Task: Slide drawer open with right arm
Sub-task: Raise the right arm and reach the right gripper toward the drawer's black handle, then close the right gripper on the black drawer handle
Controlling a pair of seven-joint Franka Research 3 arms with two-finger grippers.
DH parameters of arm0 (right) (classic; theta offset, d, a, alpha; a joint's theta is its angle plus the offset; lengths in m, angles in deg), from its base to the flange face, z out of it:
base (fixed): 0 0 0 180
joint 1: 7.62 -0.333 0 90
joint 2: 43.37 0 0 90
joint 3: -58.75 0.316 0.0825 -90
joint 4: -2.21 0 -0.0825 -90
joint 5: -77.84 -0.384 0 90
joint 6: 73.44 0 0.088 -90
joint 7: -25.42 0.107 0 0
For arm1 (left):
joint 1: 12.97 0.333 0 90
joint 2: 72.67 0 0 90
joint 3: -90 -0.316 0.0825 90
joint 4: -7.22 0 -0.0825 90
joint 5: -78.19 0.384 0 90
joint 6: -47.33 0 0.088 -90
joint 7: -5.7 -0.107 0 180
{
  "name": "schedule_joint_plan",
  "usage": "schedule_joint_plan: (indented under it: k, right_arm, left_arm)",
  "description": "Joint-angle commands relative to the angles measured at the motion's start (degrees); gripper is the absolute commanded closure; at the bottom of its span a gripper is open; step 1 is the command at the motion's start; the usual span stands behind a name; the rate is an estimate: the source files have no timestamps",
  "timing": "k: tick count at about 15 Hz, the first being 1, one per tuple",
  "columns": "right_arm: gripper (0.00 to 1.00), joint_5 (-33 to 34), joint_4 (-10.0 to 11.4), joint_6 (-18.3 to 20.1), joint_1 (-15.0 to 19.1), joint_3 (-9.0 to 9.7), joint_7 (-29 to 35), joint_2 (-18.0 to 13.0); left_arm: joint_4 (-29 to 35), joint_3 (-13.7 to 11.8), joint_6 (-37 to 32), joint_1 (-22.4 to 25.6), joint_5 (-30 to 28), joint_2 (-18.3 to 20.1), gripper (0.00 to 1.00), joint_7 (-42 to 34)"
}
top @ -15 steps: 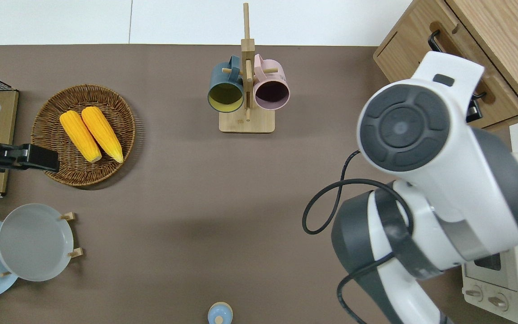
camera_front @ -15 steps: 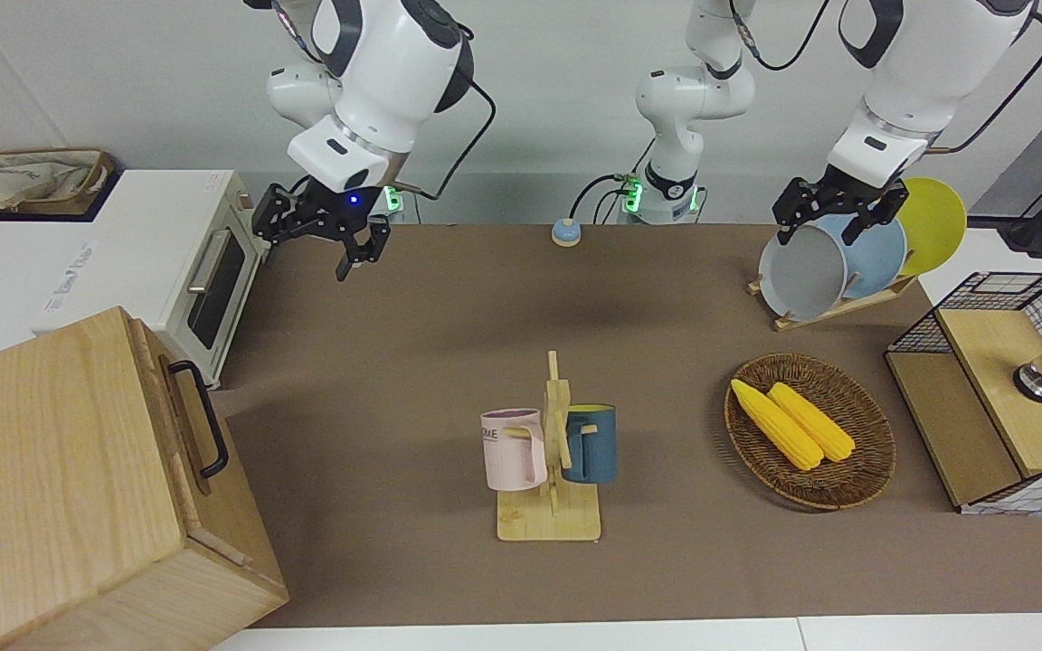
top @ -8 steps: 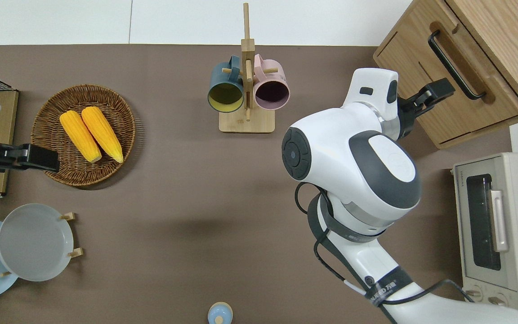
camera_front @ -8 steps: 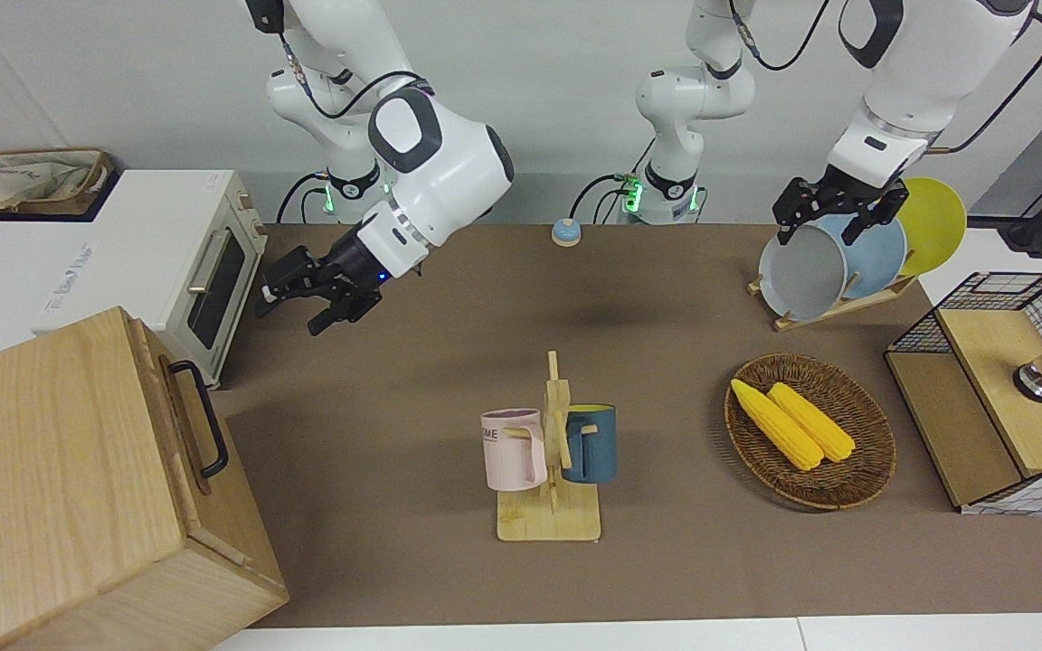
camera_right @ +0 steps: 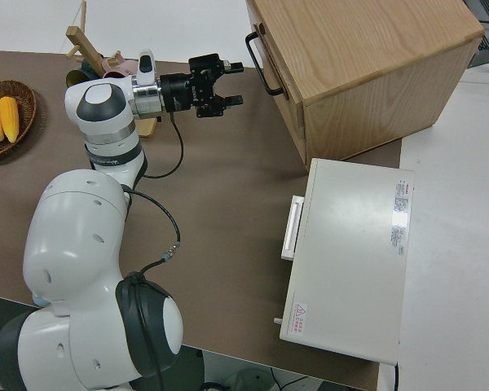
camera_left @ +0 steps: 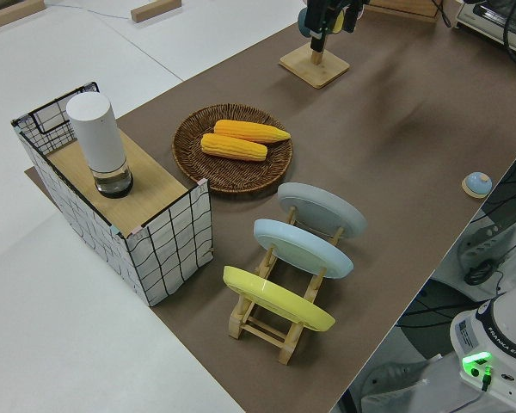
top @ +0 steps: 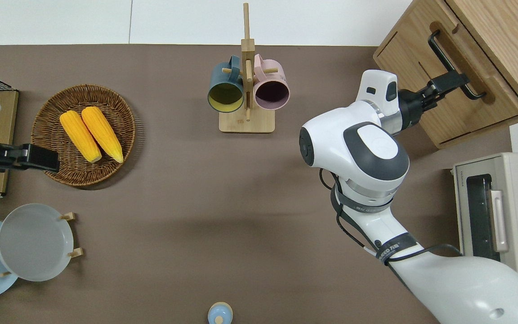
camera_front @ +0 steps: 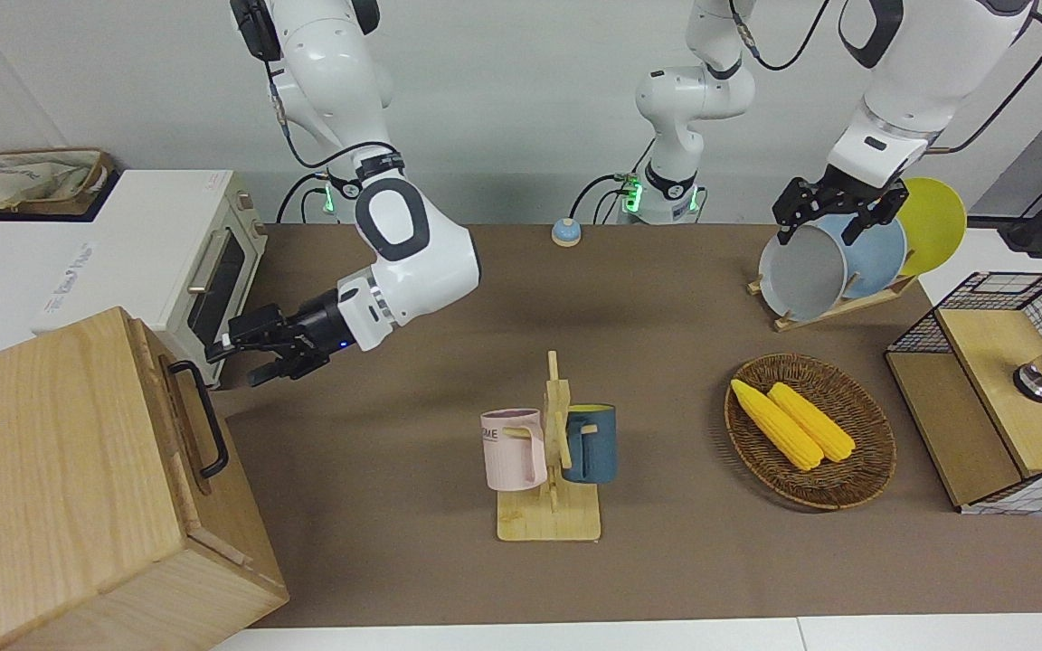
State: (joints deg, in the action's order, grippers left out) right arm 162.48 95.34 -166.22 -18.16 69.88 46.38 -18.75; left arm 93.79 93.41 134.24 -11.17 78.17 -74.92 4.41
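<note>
While brown table mat [camera_front: 412, 298] holds mugs, corn and plates, right end effector [top: 448, 85] gapes near drawer [top: 457, 85] handle.

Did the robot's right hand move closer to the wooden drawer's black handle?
Yes. The right gripper swung away from the toaster oven toward the drawer, nearing its black handle.

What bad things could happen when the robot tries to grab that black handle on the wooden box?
1. The right gripper is open and lined up near the end of the handle closest to the robots, not its middle. It might slip off the end as it closes.
2. Pulling from that end could tug the drawer crooked, so it might stick.
3. The toaster oven sits close by, so the wrist could bump it.
</note>
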Motion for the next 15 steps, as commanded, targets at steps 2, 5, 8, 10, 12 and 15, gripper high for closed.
schedule_joint_plan:
  k: [2, 5, 8, 10, 12, 15]
  right_arm:
    - [0.023, 6.23, 0.48, -0.83, 1.31, -0.67, 5.92, 1.75]
    - [0.023, 11.22, 0.48, -0.74, 1.13, -0.76, 9.61, 2.71]
    - [0.023, 12.30, 0.13, -4.57, 1.83, -0.84, 10.06, 2.54]
    - [0.023, 12.39, 0.13, -9.24, 2.10, -1.71, 10.58, 2.54]
    - [0.025, 13.70, 0.21, -10.40, 1.75, -2.60, 10.76, 2.80]
    - [0.144, 15.02, 0.30, -10.41, 1.66, -2.95, 9.98, 2.89]
  left_arm:
    - [-1.49, 0.37, -1.13, 0.22, 0.98, -0.65, 0.01, -0.56]
    - [-1.40, 0.37, -1.13, 0.22, 0.98, -0.65, 0.01, -0.56]
    - [-1.49, 0.37, -1.13, 0.22, 0.98, -0.65, 0.01, -0.56]
    - [-1.40, 0.37, -1.13, 0.22, 0.98, -0.65, 0.01, -0.56]
    - [-1.49, 0.37, -1.13, 0.22, 0.98, -0.65, 0.01, -0.56]
    - [-1.49, 0.37, -1.13, 0.22, 0.98, -0.65, 0.01, -0.56]
